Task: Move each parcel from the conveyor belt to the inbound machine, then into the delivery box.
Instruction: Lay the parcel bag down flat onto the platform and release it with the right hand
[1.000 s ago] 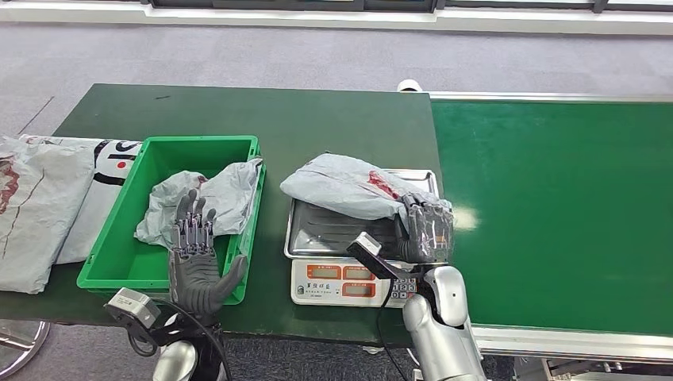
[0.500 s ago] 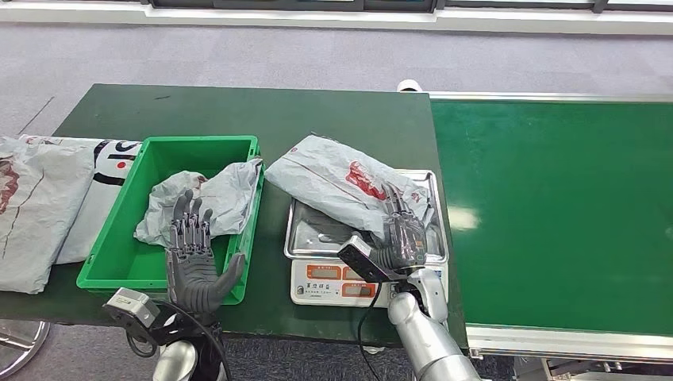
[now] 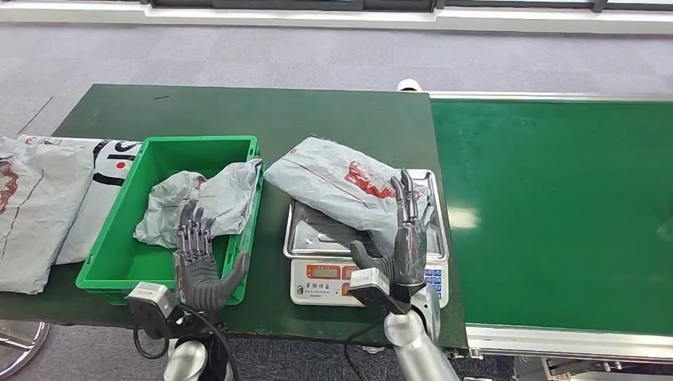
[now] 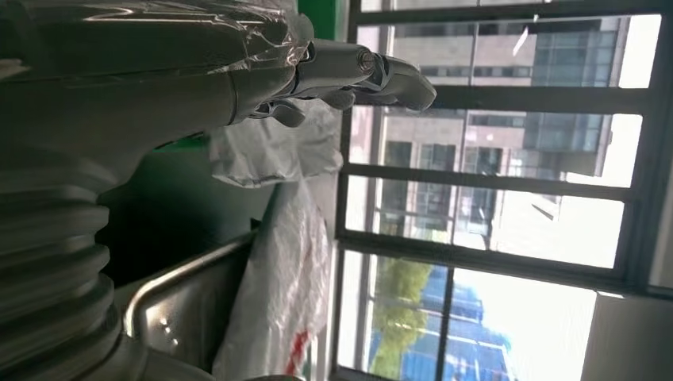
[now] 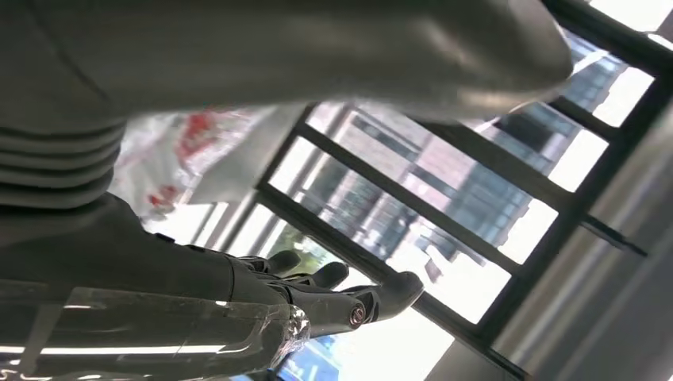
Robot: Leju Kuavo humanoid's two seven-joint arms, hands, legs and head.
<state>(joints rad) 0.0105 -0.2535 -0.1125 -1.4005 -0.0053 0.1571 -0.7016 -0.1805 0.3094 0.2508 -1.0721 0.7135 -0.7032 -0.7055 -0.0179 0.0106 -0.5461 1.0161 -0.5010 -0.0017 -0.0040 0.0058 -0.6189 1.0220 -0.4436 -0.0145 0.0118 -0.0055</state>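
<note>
A grey parcel with red print [image 3: 337, 184] lies across the steel tray of the inbound scale [image 3: 317, 232], its left end hanging over the tray's edge. My right hand [image 3: 406, 242] stands at the parcel's right end with fingers straight and spread, holding nothing. The wrist views also show this parcel [image 5: 178, 151] [image 4: 278, 294]. The green delivery box [image 3: 198, 141] holds one crumpled grey parcel [image 3: 208, 198], seen too in the left wrist view [image 4: 274, 147]. My left hand [image 3: 197, 262] hovers empty at the box's near rim, fingers apart [image 4: 349, 71].
The green conveyor belt [image 3: 555, 206] runs to the right of the scale with no parcel on it. Large flat grey bags [image 3: 44, 202] lie left of the box. The dark green table [image 3: 317, 119] stretches behind the box and scale.
My right hand shifted the parcel slightly leftward on the scale tray, let go of it, and drew back with fingers straightened. My left hand dropped slightly toward me.
</note>
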